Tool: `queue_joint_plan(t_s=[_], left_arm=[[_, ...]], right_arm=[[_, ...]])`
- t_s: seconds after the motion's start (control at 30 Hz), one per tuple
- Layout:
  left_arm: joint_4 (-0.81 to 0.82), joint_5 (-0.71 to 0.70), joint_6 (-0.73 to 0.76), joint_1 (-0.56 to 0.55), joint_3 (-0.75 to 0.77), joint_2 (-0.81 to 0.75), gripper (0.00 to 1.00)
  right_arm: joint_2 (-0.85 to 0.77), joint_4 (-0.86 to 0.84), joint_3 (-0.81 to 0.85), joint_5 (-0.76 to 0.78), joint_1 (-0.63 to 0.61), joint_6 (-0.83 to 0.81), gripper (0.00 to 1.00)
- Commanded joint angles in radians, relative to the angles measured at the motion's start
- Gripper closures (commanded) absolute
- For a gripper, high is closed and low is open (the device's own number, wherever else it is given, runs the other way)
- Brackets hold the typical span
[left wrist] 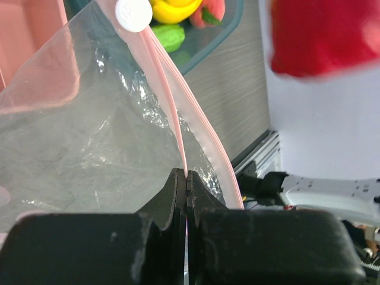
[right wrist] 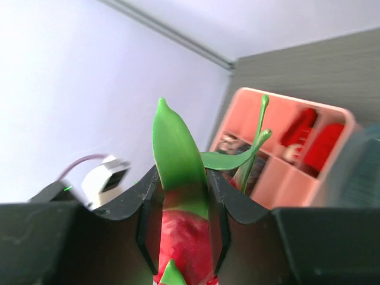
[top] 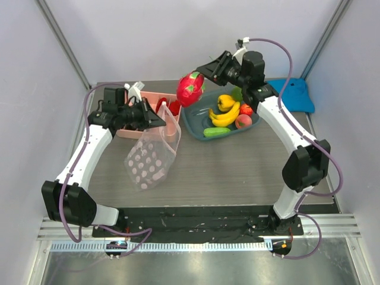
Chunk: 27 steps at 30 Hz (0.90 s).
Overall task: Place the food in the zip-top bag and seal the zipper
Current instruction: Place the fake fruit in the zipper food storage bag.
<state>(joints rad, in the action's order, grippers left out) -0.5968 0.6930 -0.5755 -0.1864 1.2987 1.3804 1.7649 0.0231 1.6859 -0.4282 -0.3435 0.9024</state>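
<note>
1. Dragon fruit (top: 190, 88) is hanging in the air near the middle of the table's far edge, between the pink divided box (top: 127, 133) and the grey-blue tray (top: 189, 122).
2. Right gripper (top: 199, 69) is clamping it: in the right wrist view the fingers (right wrist: 147, 202) are pressing on both sides of the fruit's red body and green leaf (right wrist: 175, 160).
3. Zip-top bag (top: 151, 157) is sitting in the left half of the table (top: 237, 172). Its mouth is raised beside the box, and its lower end seems to be resting on the surface toward the near edge.
4. Left gripper (left wrist: 187, 184) is pinching one pink edge of the zipper (left wrist: 172, 101), jaws closed tight on the strip. The other edge is bowing away, so the mouth is gaping, and the white slider (left wrist: 133, 13) is sitting at the strip's far end.
5. Bananas (top: 225, 113), a yellow pepper (top: 224, 101), a cucumber (top: 217, 132), a peach (top: 243, 122) and a tomato (top: 246, 109) are lying in the tray, right of centre near the far edge.
6. A blue cloth (top: 294, 95) is lying in the far right corner.
</note>
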Motion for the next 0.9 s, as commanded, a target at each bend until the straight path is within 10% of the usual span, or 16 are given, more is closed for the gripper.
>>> queue_joint_plan(t_s=[0.0, 0.37, 0.87], left_arm=[[0.123, 0.060, -0.073, 0.016, 0.002, -0.024, 1.00], [0.391, 0.155, -0.273, 0.016, -0.062, -0.044, 1.00], [0.591, 0.269, -0.451, 0.018, -0.136, -0.113, 1.00]], right_arm=[[-0.114, -0.160, -0.008, -0.044, -0.029, 0.095, 0.99], [-0.215, -0.198, -0.156, -0.081, -0.167, 0.181, 0.99], [-0.361, -0.149, -0.338, 0.262, -0.288, -0.486, 0.99]])
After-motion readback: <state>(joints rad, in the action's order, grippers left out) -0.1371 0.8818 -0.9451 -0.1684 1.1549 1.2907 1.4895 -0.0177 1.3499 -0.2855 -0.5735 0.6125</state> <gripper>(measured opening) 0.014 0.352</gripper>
